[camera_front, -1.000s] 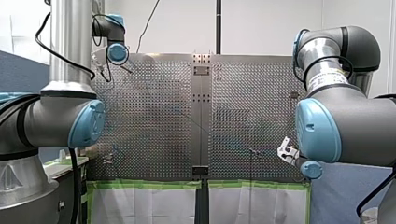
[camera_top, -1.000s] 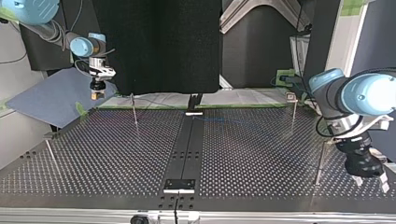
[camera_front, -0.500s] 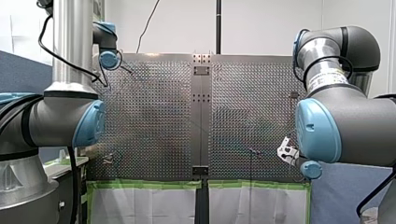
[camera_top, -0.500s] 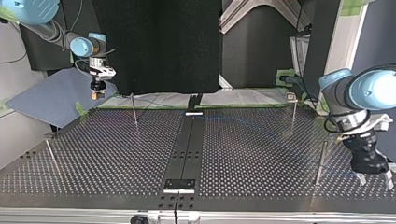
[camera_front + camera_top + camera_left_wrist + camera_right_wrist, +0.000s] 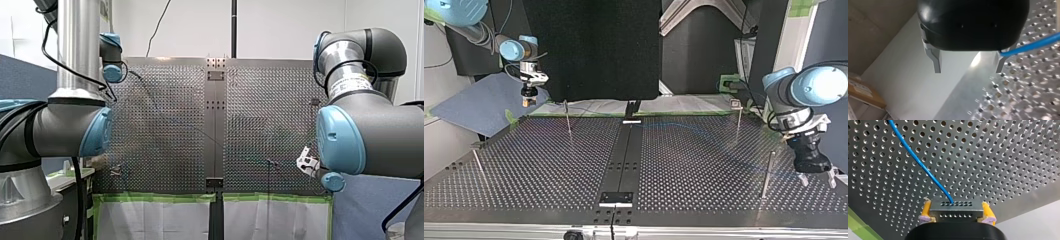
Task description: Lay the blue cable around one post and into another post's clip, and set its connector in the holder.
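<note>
Right gripper (image 5: 956, 213) pinching connector (image 5: 955, 208) between yellow pads (image 5: 926, 210); blue cable (image 5: 920, 165) running straight away toward left gripper (image 5: 968, 68), which is hanging spread, cable passing beside one finger.

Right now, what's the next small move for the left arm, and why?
Probably swing my left gripper around the post beside it, drawing the blue cable against that post: the cable meets one of its open fingers, while my right gripper clamps the connector.
</note>
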Motion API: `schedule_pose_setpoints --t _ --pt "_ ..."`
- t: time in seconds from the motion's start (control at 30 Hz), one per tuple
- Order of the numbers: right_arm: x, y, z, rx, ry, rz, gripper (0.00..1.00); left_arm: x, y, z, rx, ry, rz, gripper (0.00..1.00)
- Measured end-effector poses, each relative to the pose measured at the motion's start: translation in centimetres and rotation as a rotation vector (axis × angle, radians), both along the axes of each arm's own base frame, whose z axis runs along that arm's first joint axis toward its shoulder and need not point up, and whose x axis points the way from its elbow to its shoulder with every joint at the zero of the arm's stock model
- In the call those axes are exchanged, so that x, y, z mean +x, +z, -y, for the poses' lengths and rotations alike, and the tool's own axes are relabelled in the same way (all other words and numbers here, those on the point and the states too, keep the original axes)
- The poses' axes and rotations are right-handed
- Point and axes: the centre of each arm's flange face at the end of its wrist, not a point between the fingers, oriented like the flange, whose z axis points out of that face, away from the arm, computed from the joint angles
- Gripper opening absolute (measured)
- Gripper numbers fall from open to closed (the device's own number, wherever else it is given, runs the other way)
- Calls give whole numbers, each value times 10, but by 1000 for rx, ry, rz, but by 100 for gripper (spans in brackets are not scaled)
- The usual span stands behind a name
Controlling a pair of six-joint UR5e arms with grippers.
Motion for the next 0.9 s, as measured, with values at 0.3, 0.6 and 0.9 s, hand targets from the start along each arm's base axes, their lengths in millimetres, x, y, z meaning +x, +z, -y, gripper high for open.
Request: schedule_pose_setpoints --t 0.3,0.6,0.9 --pt "3 0 -1 2 4 -1 0 10 -40 4 -64 -59 9 100" --pt "3 0 -1 2 5 -1 0 13 -44 9 -74 -80 25 100" --pt "-2 0 0 2 -3 3 0 21 -84 23 -96 -107 -56 100"
